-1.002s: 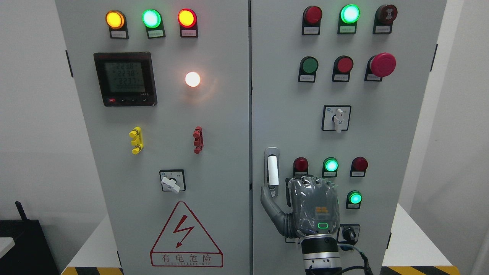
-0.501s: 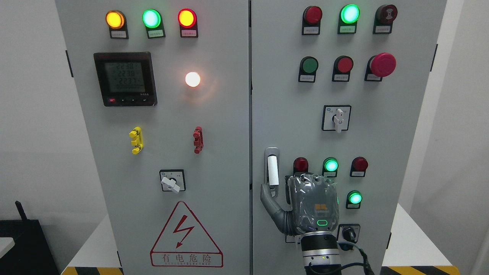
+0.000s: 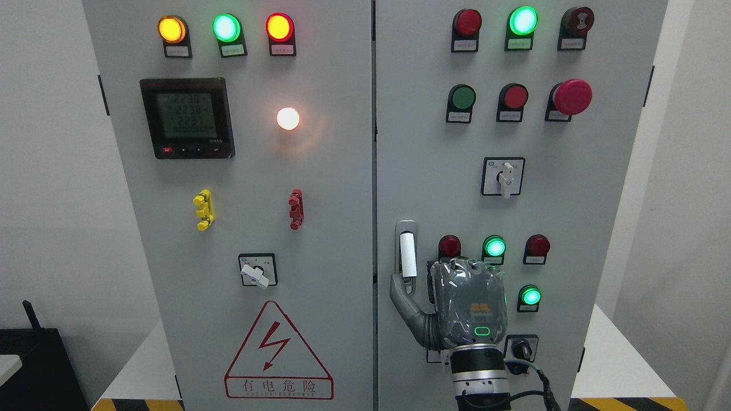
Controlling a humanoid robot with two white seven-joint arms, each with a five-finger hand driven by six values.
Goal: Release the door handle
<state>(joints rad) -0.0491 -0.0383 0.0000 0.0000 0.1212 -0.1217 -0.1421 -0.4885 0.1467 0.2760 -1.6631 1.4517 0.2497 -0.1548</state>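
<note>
Right hand [image 3: 465, 308]: grey, back toward the camera, raised against the lower part of the right cabinet door [image 3: 434, 142]. Thumb extended up-left, its tip at the lower end of the door handle [image 3: 406, 254]; whether it touches is unclear. The other fingers are hidden behind the palm, so the hand's grip cannot be told. Door handle: white vertical lever in a metal surround, near the door's left edge, left of a red indicator lamp [image 3: 449, 246]. Door appears closed.
</note>
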